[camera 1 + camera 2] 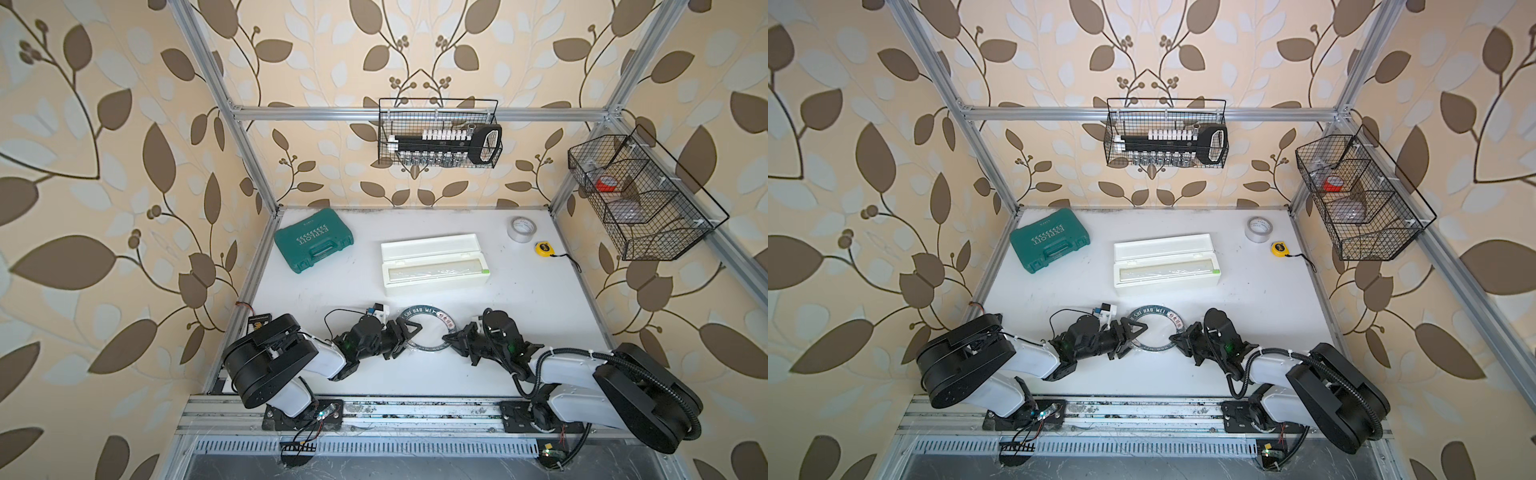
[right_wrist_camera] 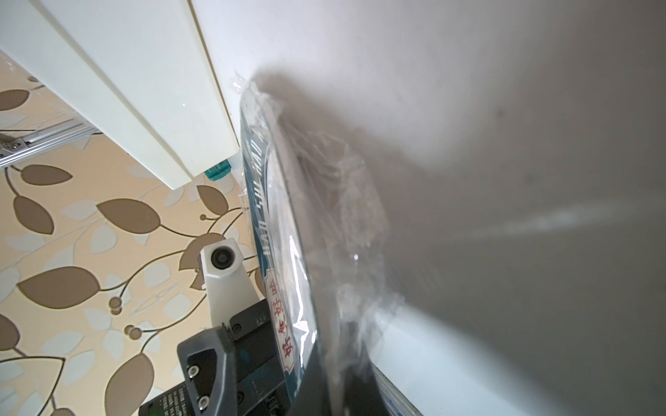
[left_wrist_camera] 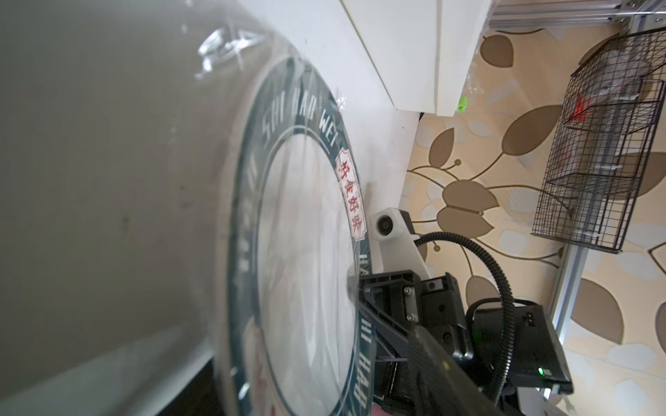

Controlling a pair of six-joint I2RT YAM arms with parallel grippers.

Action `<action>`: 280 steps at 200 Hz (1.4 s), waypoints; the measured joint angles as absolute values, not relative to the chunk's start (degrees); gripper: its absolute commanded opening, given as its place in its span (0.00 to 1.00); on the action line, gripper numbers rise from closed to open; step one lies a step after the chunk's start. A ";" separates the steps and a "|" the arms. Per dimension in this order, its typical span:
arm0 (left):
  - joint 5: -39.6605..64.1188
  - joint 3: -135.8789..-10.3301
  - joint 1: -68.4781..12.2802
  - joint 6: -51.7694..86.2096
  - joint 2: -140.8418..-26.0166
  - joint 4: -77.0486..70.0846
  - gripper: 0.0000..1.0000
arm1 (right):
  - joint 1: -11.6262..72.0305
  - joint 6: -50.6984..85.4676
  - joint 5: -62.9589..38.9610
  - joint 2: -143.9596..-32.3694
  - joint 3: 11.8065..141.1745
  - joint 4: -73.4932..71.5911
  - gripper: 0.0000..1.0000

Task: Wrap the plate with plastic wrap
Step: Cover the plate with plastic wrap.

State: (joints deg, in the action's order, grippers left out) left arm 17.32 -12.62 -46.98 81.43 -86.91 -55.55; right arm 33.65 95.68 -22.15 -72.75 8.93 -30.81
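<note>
Left pincer (image 1: 407, 341): jaws are seen spread apart at the plate's left rim, with one finger lying over the navy band.
Right pincer (image 1: 449, 338): jaws are closed at the plate's right rim, and film streaks are drawn toward its tip in the right wrist view.
Plate (image 1: 430, 332): it is held face up and tilted by the right pincer, just above the near middle of the surface (image 1: 332, 291).
Plate look: a white centre is ringed by a broad navy rim with white lettering, and a red-charactered label is set on the side toward the right pincer.
Plate axis: it is round, so no long axis is shown.
Plastic wrap (image 3: 216, 47): clear, glossy film is stretched over the plate's face and crumpled at its edge.
Dispenser box (image 1: 434, 266): it is set just beyond the plate with its lid open; its long axis is laid left to right, with the green tab at the right end.
Farther out: a green case (image 1: 313, 245) is seen at far left, a grey tape roll (image 1: 522, 228) at far right.
</note>
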 measured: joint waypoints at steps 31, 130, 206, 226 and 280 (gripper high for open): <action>21.50 -12.56 -48.05 81.97 -87.15 -53.98 0.70 | 35.07 96.77 -19.11 -71.75 8.88 -30.09 0.00; 32.23 -19.42 -47.70 71.44 -64.42 -12.64 0.70 | 42.13 97.58 -4.60 -70.61 11.27 -22.98 0.16; 27.27 -24.23 -37.01 63.07 -55.33 10.92 0.70 | 44.14 96.16 -0.60 -65.49 12.19 -15.31 0.62; 26.02 -24.21 -37.01 63.26 -57.19 9.91 0.70 | 43.66 92.84 -0.64 -60.60 12.47 -8.84 0.70; 22.11 -24.43 -37.01 62.08 -61.89 3.95 0.67 | 33.28 67.88 0.60 -56.14 21.93 17.45 0.68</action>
